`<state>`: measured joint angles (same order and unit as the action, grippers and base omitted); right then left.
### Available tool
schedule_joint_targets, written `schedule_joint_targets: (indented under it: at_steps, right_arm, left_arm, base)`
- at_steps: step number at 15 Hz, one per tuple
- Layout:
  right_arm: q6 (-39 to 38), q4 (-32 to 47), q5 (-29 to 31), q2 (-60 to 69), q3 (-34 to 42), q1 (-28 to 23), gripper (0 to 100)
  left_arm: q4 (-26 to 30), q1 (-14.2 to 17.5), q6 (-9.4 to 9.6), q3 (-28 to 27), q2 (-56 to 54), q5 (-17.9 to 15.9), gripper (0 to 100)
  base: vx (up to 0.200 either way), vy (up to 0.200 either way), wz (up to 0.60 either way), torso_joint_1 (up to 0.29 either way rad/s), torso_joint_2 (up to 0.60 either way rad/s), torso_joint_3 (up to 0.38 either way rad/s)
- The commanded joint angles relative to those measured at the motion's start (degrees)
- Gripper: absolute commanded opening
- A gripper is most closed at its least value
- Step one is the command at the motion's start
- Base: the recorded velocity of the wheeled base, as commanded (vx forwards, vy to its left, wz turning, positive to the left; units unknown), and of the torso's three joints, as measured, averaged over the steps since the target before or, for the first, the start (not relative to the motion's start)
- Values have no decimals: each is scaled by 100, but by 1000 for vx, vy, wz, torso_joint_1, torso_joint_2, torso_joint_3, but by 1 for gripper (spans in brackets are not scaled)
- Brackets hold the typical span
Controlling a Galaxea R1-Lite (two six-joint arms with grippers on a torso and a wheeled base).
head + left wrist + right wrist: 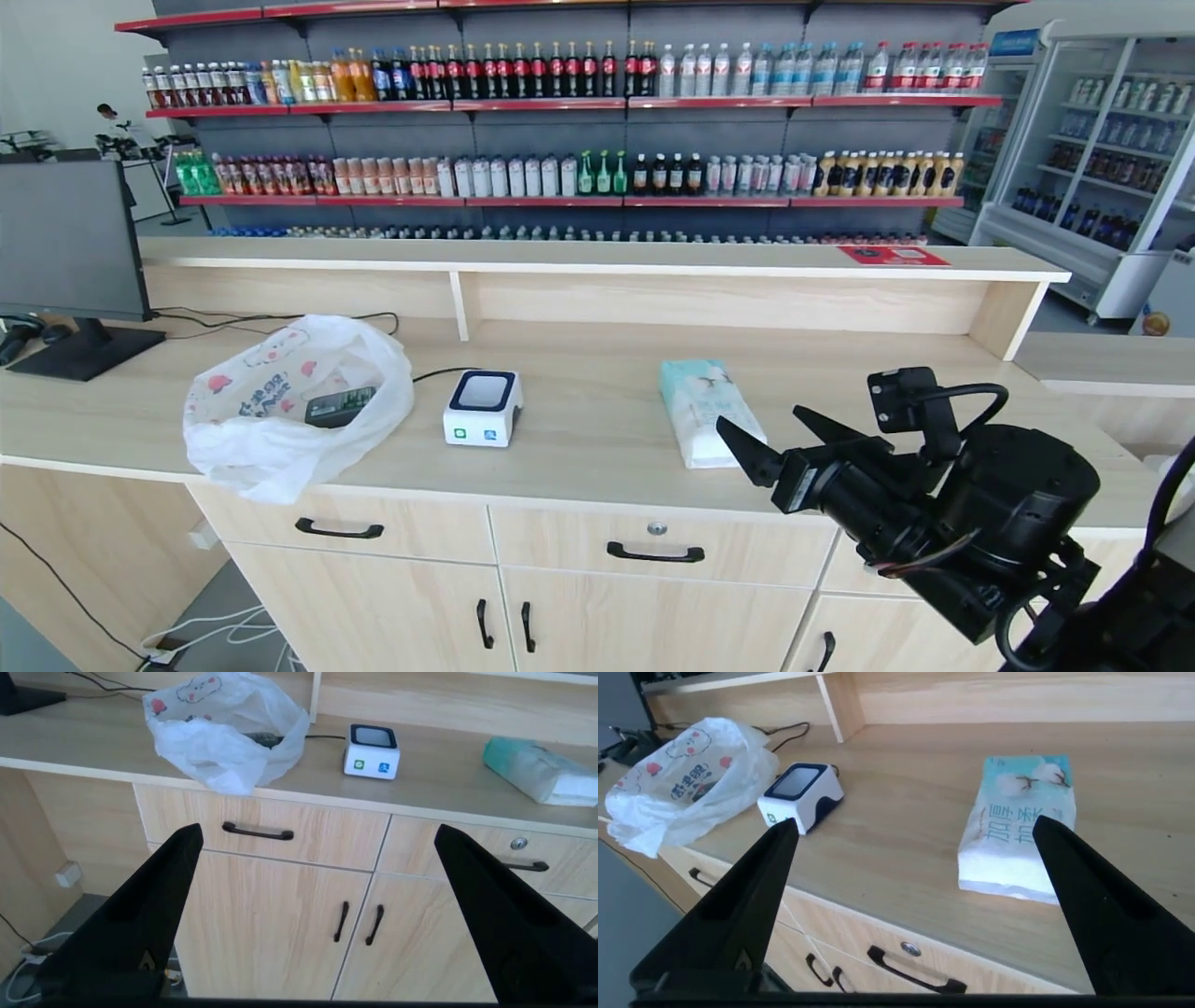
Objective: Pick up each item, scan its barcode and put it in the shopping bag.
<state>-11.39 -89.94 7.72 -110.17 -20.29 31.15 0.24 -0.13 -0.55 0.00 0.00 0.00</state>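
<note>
The right claw (912,821) is released: its two black fingers stand spread and hold nothing. It sits to the right of the white square barcode scanner with the dark glass top (483,406), at the near end of the pale teal-and-white soft tissue pack (705,411). It does not grip the pack. The pack lies flat on the light wooden counter (597,457), to the right of the scanner and apart from it.

The left claw (318,828) is also released and empty. It is higher than the scanner, in front of the cabinet doors.

The crumpled white printed plastic shopping bag (280,411) lies open to the left of the scanner, near it.

Progress, as judged:
- Done: one dark flat item (341,406) is already inside the bag.
- Left: the tissue pack needs grasping, scanning and bagging.

Count: two claws, one scanner, one bag, one bagged item, one tissue pack.
</note>
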Motion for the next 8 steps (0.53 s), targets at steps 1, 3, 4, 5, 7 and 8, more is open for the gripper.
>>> schedule_joint_targets:
  at_steps: [1,3,4,5,7,8]
  right_arm:
    - [-22,-6,11,-49,77,-3,100]
    - [-83,-6,11,-40,394,5,100]
    - [-83,-6,11,-40,394,5,100]
    - [-74,-6,11,-31,473,5,100]
    - [-66,-6,11,-58,367,-56,100]
    - [-30,-6,19,-66,341,-109,100]
  left_arm:
    - [2,5,2,-9,0,0,100]
    - [-7,5,2,0,0,0,100]
    - [-7,5,2,0,0,0,100]
    - [2,5,2,0,0,0,100]
    - [2,5,2,0,0,0,100]
    - [2,5,2,0,0,0,100]
  base:
    - [0,0,0,0,0,0]
    - [200,0,0,2,5,7]
    - [200,0,0,-2,-2,2]
    - [200,0,0,-12,-22,7]
    - [100,0,0,1,1,1]
    - [0,0,0,0,0,0]
